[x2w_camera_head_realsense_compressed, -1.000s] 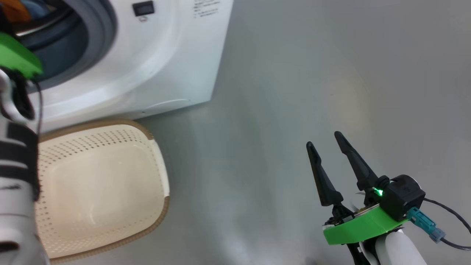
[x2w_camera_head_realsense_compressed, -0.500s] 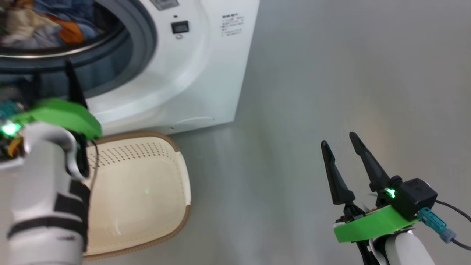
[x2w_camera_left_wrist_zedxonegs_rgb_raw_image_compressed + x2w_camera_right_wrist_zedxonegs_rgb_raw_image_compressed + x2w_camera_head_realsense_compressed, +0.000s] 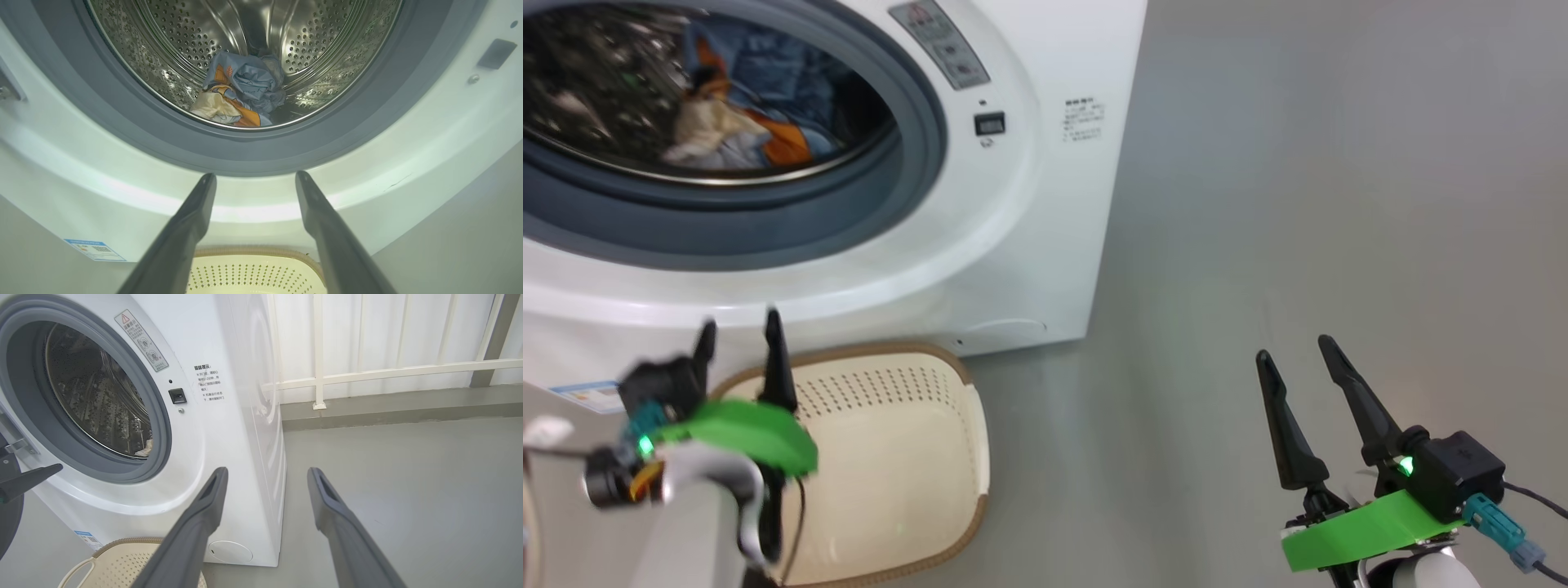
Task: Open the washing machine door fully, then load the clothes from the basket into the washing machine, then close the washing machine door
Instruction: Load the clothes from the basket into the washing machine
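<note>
The washing machine (image 3: pixel 1029 212) stands open, and its door's metal hinge (image 3: pixel 16 446) shows left of the grey-ringed opening. The clothes (image 3: pixel 241 94), light blue with orange and white patches, lie bunched at the bottom of the steel drum (image 3: pixel 171 45); the head view shows the clothes (image 3: pixel 743 122) through the opening. The cream basket (image 3: pixel 907 457) sits on the floor against the machine's front, its inside bare. My left gripper (image 3: pixel 739 327) hovers open over the basket's near-left rim, pointing at the machine below the opening. My right gripper (image 3: pixel 1296 353) hangs open over bare floor to the right.
Grey floor (image 3: pixel 1298 180) stretches right of the machine. A white railing and wall (image 3: pixel 367 371) run behind it. A blue label sticker (image 3: pixel 94 250) marks the machine's lower front. A dark finger of my left gripper (image 3: pixel 32 477) pokes in at the left of the right wrist view.
The head camera has swung, so the whole picture shifts. My left gripper has drawn back from the drum opening to above the basket. The right gripper has risen a little.
</note>
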{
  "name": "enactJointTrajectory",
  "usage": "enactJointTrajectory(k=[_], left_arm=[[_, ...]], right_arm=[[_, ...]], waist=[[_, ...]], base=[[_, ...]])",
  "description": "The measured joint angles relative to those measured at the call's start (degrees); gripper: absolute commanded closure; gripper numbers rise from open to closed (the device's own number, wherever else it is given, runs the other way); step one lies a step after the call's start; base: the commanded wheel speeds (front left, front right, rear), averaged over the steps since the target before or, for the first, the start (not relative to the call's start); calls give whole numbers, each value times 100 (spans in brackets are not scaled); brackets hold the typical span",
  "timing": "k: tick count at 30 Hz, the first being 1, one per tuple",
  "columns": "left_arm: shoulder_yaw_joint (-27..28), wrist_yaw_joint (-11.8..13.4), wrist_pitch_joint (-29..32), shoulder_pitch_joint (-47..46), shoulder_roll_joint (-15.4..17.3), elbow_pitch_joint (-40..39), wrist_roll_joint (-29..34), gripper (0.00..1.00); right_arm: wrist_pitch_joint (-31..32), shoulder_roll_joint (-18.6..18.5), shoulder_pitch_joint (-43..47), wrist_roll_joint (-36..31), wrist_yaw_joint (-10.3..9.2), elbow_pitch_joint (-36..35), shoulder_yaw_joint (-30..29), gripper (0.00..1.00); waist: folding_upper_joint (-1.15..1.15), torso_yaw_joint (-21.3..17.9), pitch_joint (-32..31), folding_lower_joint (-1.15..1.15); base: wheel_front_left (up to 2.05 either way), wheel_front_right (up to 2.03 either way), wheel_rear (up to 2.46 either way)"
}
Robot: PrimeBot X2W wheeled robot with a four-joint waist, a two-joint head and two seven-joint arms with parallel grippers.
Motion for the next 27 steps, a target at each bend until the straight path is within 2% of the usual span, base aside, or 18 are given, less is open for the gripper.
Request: enactJointTrajectory(k=[9, 21, 27], left_arm=[[-176, 16, 5, 1209, -21, -834, -18, 0], [-316, 309, 5, 2964, -7, -2243, -14, 0], [-376, 415, 5, 3521, 14, -2826, -19, 0]], right_arm=[[0, 2, 267, -141, 0, 54, -54, 0], [0, -10, 739, -141, 0, 101, -122, 0], [0, -19, 879, -141, 0, 88, -192, 0]], waist=[[0, 199, -508, 0], [0, 269, -1141, 0], [0, 281, -1341, 0]], base=[[0, 0, 0], [0, 0, 0], [0, 0, 0]])
